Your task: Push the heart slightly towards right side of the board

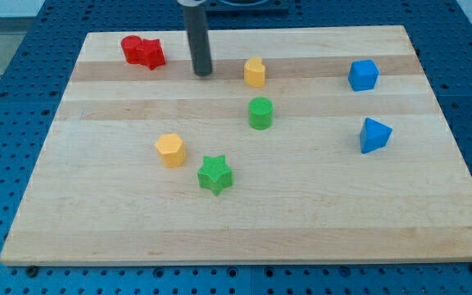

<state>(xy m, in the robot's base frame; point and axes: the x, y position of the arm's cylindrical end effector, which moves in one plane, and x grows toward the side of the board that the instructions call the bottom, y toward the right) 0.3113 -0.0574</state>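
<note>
The yellow heart (255, 72) stands near the board's top, a little right of the middle. My tip (202, 74) rests on the board to the heart's left, level with it and about a block's width away, not touching. The dark rod rises straight up out of the view's top.
Two red blocks (143, 52) sit touching each other at the top left. A green cylinder (260, 113) is just below the heart. A yellow hexagon (170, 150) and a green star (215, 174) lie lower left. A blue cube (364, 74) and a blue triangle (374, 135) are at the right.
</note>
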